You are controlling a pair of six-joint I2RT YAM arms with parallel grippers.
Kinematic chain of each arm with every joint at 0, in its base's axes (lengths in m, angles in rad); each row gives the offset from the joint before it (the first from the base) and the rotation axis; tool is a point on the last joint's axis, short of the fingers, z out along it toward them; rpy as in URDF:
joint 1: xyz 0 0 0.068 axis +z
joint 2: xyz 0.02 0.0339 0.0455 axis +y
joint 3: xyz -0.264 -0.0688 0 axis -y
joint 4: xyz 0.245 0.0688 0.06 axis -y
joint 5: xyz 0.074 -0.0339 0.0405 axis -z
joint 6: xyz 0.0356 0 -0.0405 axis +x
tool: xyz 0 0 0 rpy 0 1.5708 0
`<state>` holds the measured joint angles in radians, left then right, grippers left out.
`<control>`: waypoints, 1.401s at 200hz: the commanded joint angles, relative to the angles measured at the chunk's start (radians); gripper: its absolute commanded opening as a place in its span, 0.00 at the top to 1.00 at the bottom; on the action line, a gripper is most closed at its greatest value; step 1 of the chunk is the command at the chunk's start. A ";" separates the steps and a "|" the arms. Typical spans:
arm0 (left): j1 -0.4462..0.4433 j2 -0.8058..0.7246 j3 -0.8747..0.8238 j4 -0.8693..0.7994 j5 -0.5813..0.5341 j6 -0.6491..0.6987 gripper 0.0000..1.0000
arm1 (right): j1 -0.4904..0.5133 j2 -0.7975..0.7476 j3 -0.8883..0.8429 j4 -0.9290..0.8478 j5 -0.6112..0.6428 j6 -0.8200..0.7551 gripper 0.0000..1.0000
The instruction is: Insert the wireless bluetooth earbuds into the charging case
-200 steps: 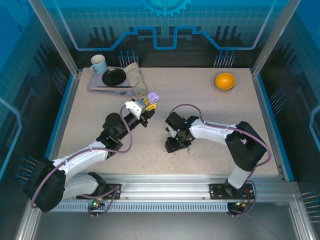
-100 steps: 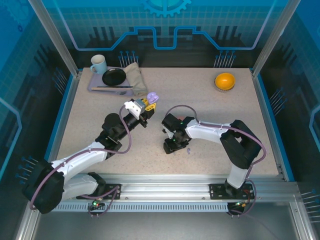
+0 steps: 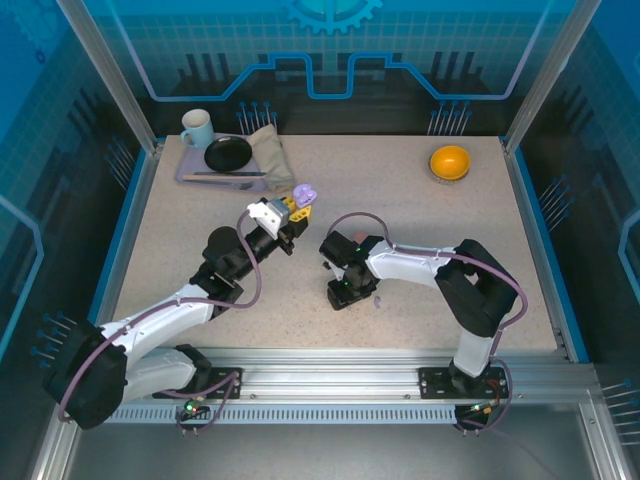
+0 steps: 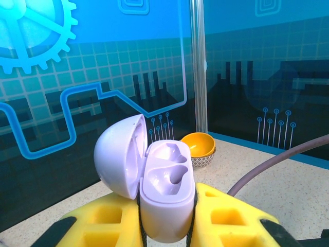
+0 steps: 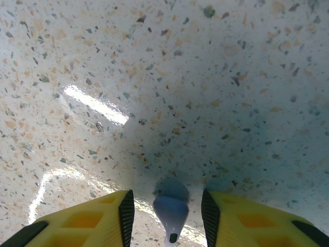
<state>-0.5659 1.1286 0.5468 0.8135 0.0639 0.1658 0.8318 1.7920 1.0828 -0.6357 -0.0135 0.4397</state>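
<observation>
Yellow-fingered left gripper (image 4: 167,229) is clenching a pale purple rounded plastic charging case (image 4: 165,198) between its two pads and is holding it upright above the speckled beige table (image 3: 420,230). The case's domed lid (image 4: 119,157) is standing open to the left in the left wrist view, and we are looking straight into its two moulded wells, both bare. From overhead we are placing the case a little left of the table's middle, toward the far side.

The right gripper (image 5: 164,201) is pointing down at the table near its middle, to the right of the case and nearer to us. Its jaws are standing apart, and one small pale purple bean-shaped plastic earbud (image 5: 171,215) is lying on the table between them. A strip of bare table is showing on either side of the bud, so we are reading this gripper as released and touching nothing.

An orange round bowl (image 3: 450,162) is sitting at the far right of the table, well apart from both arms. At the far left corner a lilac flat tray (image 3: 190,172) is carrying a pale blue mug (image 3: 196,127), a black round plate (image 3: 228,153) and a folded beige cloth (image 3: 268,155).
</observation>
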 commanded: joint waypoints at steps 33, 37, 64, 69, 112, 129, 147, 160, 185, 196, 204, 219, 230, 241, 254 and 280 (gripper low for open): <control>-0.008 -0.033 0.012 0.014 0.021 0.003 1.00 | 0.024 0.006 -0.012 -0.024 0.021 -0.009 0.59; -0.007 -0.033 0.013 0.015 0.023 0.002 1.00 | 0.024 0.004 -0.014 -0.024 0.021 -0.010 0.59; -0.006 -0.033 0.018 0.009 0.027 0.003 1.00 | 0.024 0.001 -0.018 -0.024 0.019 -0.007 0.61; -0.007 -0.033 0.019 0.007 0.027 0.003 1.00 | 0.025 0.000 -0.018 -0.023 0.018 -0.007 0.61; -0.007 -0.031 0.023 0.004 0.031 -0.002 1.00 | 0.026 -0.018 -0.024 -0.026 0.018 -0.005 0.62; -0.007 -0.029 0.022 0.003 0.032 -0.004 1.00 | 0.027 -0.025 -0.028 -0.025 0.018 -0.005 0.63; -0.007 -0.030 0.024 0.003 0.032 -0.005 1.00 | 0.027 -0.027 -0.032 -0.025 0.017 -0.005 0.64; -0.007 -0.030 0.025 0.002 0.033 -0.003 1.00 | 0.027 -0.028 -0.033 -0.024 0.015 -0.004 0.65; -0.007 -0.027 0.025 0.003 0.033 -0.004 1.00 | 0.030 -0.031 -0.040 -0.019 0.014 -0.002 0.65; -0.006 -0.026 0.028 0.002 0.034 -0.005 1.00 | 0.030 -0.031 -0.041 -0.018 0.014 -0.002 0.67; -0.006 -0.027 0.027 0.002 0.034 -0.006 1.00 | 0.029 -0.031 -0.043 -0.018 0.015 -0.001 0.67; -0.007 -0.025 0.028 0.002 0.033 -0.009 1.00 | 0.030 -0.030 -0.043 -0.016 0.016 -0.002 0.69; -0.007 -0.024 0.029 0.004 0.033 -0.009 1.00 | 0.031 -0.030 -0.042 -0.016 0.017 -0.001 0.70; -0.008 -0.025 0.029 0.004 0.033 -0.009 1.00 | 0.030 -0.031 -0.041 -0.016 0.019 -0.001 0.70; -0.007 -0.023 0.029 0.003 0.031 -0.009 1.00 | 0.031 -0.036 -0.041 -0.016 0.023 -0.002 0.71; -0.007 -0.021 0.029 0.002 0.025 -0.012 1.00 | 0.030 -0.049 -0.038 -0.021 0.035 0.001 0.72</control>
<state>-0.5659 1.1172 0.5472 0.8055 0.0757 0.1596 0.8379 1.7763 1.0599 -0.6243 0.0204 0.4400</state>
